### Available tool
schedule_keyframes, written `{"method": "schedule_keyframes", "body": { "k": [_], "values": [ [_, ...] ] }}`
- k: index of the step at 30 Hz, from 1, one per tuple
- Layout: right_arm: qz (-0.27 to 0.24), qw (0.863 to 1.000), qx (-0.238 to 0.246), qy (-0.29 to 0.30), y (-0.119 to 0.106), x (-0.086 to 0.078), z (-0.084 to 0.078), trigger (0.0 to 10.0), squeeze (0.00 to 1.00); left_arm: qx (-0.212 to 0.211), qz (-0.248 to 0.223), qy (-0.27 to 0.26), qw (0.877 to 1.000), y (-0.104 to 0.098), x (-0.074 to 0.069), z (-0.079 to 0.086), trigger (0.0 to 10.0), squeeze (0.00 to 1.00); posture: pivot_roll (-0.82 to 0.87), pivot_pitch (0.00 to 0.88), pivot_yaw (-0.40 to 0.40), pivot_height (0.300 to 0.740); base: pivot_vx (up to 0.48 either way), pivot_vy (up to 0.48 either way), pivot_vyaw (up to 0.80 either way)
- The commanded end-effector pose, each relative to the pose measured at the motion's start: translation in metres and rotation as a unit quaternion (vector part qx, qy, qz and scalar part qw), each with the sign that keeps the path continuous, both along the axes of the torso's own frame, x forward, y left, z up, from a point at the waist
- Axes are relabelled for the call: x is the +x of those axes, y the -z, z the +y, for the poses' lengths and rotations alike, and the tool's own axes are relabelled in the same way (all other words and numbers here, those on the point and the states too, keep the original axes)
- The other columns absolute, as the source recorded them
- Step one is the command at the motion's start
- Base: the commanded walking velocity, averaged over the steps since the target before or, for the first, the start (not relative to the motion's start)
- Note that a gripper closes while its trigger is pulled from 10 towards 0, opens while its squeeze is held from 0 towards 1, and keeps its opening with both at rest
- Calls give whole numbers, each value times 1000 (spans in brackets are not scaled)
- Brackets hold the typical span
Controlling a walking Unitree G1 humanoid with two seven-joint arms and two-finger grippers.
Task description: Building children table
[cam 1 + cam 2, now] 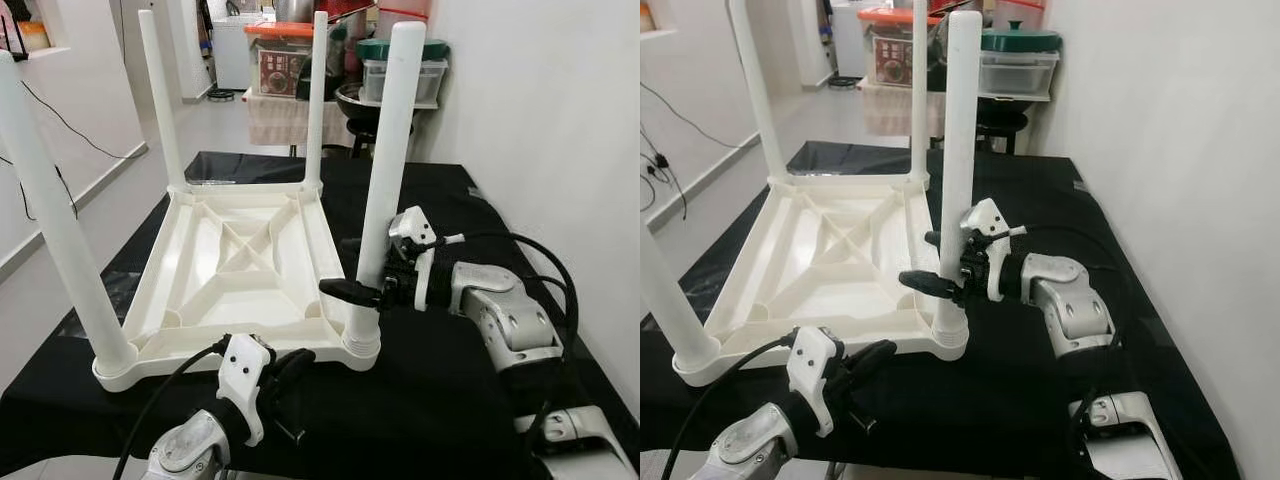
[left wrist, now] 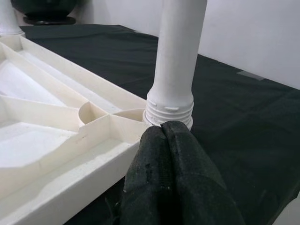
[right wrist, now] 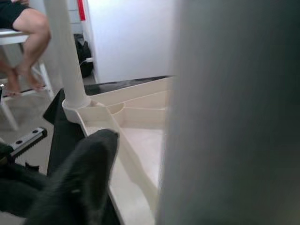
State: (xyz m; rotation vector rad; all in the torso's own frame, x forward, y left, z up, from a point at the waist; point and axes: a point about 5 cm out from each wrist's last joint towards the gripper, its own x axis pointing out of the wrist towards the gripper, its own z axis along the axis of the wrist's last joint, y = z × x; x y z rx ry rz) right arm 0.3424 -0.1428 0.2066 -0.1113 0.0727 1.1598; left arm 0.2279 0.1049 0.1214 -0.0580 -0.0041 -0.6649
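Bench [image 1: 440, 380]: I see it draped in black cloth, running along the white wall on my right; the whole job sits on it.
Children's table top [image 1: 235, 265]: white plastic, lying upside down on the bench with its ribbed underside up; four white legs stand in its corners, pointing at the ceiling.
Near-right leg [image 1: 385, 150]: the one I am working on; it stands upright in the corner socket nearest my right arm; the left wrist view shows screw threads still exposed at its base, so I judge it not fully seated.
Right gripper [image 1: 362, 270]: it reaches in from the right at the lower part of that leg; one black finger shows in front of the leg and one behind, so I read the jaws as clamped on the leg, though the contact itself is partly hidden.
Left gripper [image 1: 288, 362]: low at the near edge of the table top, just beside the threaded base of the same leg; the jaws are pressed together and hold nothing.
Clutter behind: storage boxes [image 1: 280, 55] and a dark pot beyond the far end of the bench; well apart from the work.
Risk: if I twist the leg off-axis the threads could cross and jam; the table top is not pinned, so a hard turn could spin or slide it on the cloth; a loose grip could slip round the smooth plastic.
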Motion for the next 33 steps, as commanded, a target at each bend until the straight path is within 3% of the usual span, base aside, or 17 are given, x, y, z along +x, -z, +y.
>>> {"method": "schedule_keyframes", "body": {
  "k": [1,3,6,12,14,16,17,19,20,21,23,29,30,31,32,33],
  "values": [
    [3,1000,-1,-16,1,0,4,0,0,5,1,4,1000,3,0,-1,10000,0,12,0,-83,740,0,0,0],
    [5,1000,0,-26,2,2,2,0,0,8,0,7,1000,3,0,-2,10000,0,12,0,-83,740,0,0,0],
    [3,998,-11,62,12,6,-15,0,0,-14,-9,10,1000,-12,-7,7,10000,0,-1,0,-75,740,0,0,0],
    [11,995,-18,95,21,2,-18,0,0,-11,-11,18,1000,-15,-8,5,10000,0,-13,0,-68,740,0,0,0],
    [46,981,-36,186,45,-13,-16,0,0,-18,-13,24,999,-24,-8,1,10000,0,-21,0,-64,740,0,0,0],
    [55,975,-41,210,51,-17,-15,0,0,-19,-13,25,999,-26,-8,0,10000,0,-21,0,-63,740,0,0,0],
    [97,950,-31,295,80,-43,4,0,0,-22,-9,19,1000,-30,-6,-4,10000,0,19,0,-83,740,0,0,0],
    [116,908,-41,400,92,-68,16,0,0,-26,2,0,1000,-36,-4,-10,10000,0,-9,0,-67,740,0,0,0],
    [116,908,-41,400,92,-68,16,0,0,-26,2,0,1000,-36,-4,-10,10000,0,-9,0,-67,740,0,0,0],
    [103,896,-43,430,87,-64,12,0,0,-32,9,-16,999,-37,-3,-12,10000,0,-11,0,-75,740,0,0,0],
    [86,894,-35,438,76,-48,8,0,0,-23,26,-37,999,-32,-2,-12,10000,0,-3,0,-82,740,0,0,0],
    [97,893,-20,439,76,-49,18,0,0,-31,37,-57,997,-40,-1,-12,10000,0,-8,0,-52,740,0,0,0],
    [107,894,-22,434,78,-50,22,4902,0,-26,40,-55,997,-38,-1,-12,10000,0,-7,0,-48,740,0,0,0],
    [114,891,-25,438,78,-53,25,4902,0,-22,44,-53,997,-37,-1,-13,10000,0,-7,0,-48,740,0,0,0],
    [115,903,-20,415,75,-54,27,10000,1000,-17,47,-56,997,-35,0,-10,10000,0,-13,0,-54,740,0,0,0],
    [115,903,-20,415,75,-54,27,10000,1000,-17,47,-56,997,-35,0,-10,10000,0,-13,0,-54,740,0,0,0]
  ]
}}
